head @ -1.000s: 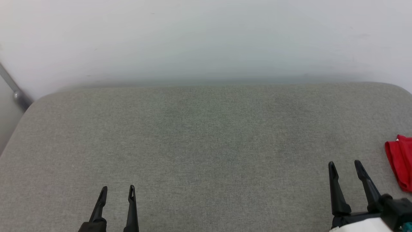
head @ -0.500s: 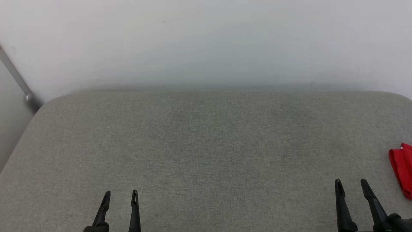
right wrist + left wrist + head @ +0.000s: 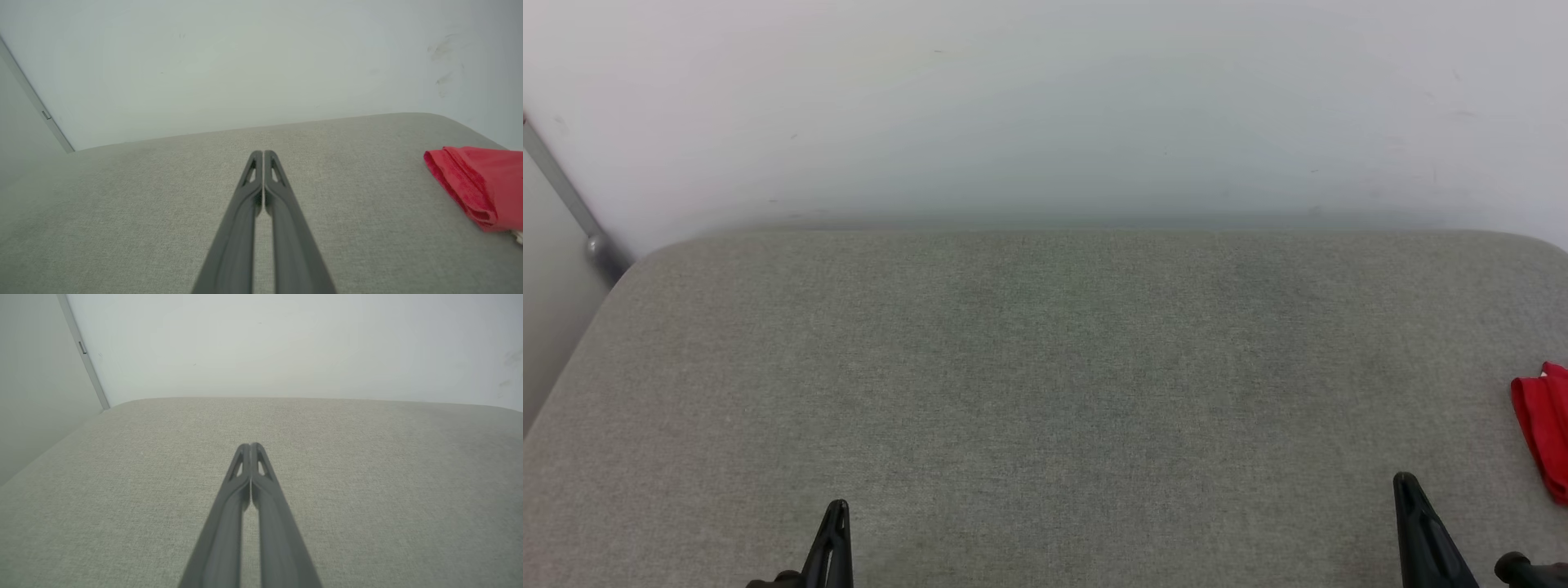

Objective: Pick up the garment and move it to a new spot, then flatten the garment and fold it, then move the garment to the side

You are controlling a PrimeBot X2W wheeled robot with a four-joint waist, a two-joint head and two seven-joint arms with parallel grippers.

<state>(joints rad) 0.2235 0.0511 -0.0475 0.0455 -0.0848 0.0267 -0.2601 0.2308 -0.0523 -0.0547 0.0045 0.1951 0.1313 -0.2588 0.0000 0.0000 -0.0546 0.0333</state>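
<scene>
The right claw (image 3: pixel 262 154) and the left claw (image 3: pixel 250 447) hang above the near edge of a grey padded surface (image 3: pixel 1045 367). Each has its two dark fingers pressed together tip to tip, with nothing between them. A second ago both stood with fingers spread. They have since closed and sunk lower in the head view, so that little more than the tips rise into the picture, one at near left, the other at near right.

The garment (image 3: pixel 478 183) lies at the right edge of the surface, a compact red bundle with layered, folded edges, partly cut off by the frame. A sliver of white shows at its near corner. It sits apart from the right claw, untouched by either arm, and has kept its place over the last second. A pale wall (image 3: pixel 1045 106) closes the scene on the far side.

Read against the task, the work looks finished or nearly so. The shirt appears already folded and set aside to the right, and the closing and drawing back of both claws looks like a return to rest, not preparation for another grasp. How neat the fold is cannot be judged, since much of the bundle is out of frame.
</scene>
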